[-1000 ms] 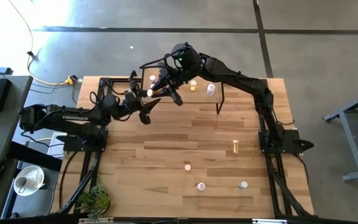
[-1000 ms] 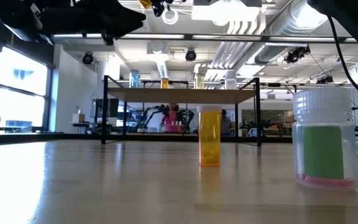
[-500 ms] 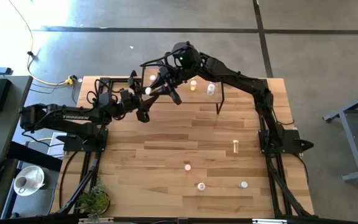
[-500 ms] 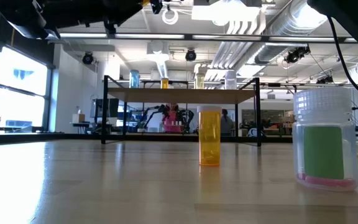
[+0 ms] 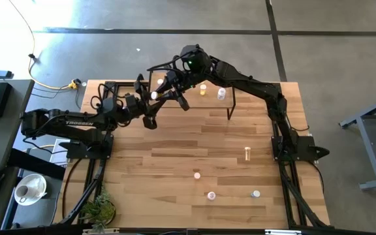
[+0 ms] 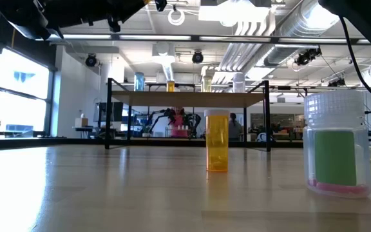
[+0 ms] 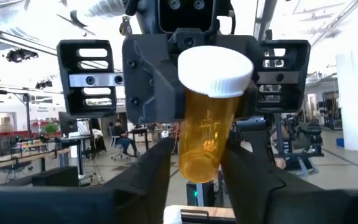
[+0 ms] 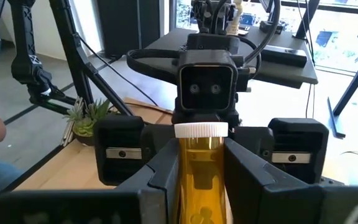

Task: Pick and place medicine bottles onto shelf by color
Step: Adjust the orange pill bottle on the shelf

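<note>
An orange medicine bottle with a white cap (image 7: 207,134) is held in the air by my right gripper, above the shelf's left part (image 5: 154,96). My right gripper (image 8: 201,180) reaches in from the far right (image 5: 163,93) and is shut on it. My left gripper (image 7: 197,168) faces it from the near left (image 5: 151,106) and is closing around the same bottle. The shelf (image 5: 209,103) carries an orange bottle (image 5: 203,90) and a whitish one (image 5: 221,94), standing upright. My left gripper is closing around the bottle's orange body (image 7: 194,158), below the cap, with its two fingers. The fingers lie along the bottle, slanting up from the table's near left. The bottle is clear of everything, tilted, its cap (image 7: 215,70) toward my left wrist. My right gripper pinches the orange body (image 8: 199,174) between its two fingers, which lie along the bottle. They come from the table's far right, slanting down. The cap (image 8: 201,130) points away from this gripper, toward the left one.
Loose bottles are on the table's near right: an orange one (image 5: 247,153) and three small ones (image 5: 197,174), (image 5: 211,194), (image 5: 256,193). In the low view an orange bottle (image 6: 217,142) and a white, green-labelled one (image 6: 337,145) stand before the shelf (image 6: 189,98).
My left gripper has gone up and toward the far edge, to the orange bottle held by my right gripper, and now stands around it. My right gripper and the bottle have kept still.
</note>
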`<action>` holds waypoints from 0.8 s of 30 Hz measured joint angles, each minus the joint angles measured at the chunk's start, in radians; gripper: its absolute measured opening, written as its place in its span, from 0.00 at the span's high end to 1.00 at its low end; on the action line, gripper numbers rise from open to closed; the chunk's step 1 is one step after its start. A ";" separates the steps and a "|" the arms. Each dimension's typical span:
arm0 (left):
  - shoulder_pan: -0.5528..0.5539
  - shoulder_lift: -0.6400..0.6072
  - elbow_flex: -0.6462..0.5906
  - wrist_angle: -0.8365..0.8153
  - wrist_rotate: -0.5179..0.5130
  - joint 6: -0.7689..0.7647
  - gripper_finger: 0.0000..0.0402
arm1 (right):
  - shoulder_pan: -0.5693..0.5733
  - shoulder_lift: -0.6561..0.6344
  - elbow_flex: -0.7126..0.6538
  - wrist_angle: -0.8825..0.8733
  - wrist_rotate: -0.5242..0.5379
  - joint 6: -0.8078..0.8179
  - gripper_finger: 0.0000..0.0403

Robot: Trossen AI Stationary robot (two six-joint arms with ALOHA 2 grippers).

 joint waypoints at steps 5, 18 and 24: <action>0.000 0.000 0.000 -0.001 0.010 0.008 0.78 | 0.000 0.000 0.000 -0.003 0.001 -0.012 0.78; 0.002 0.000 0.000 -0.011 -0.009 0.007 0.79 | -0.016 0.001 -0.001 -0.047 0.103 0.035 0.64; 0.000 0.000 0.000 -0.045 -0.045 0.009 0.79 | -0.020 0.001 -0.001 -0.088 0.106 0.031 0.57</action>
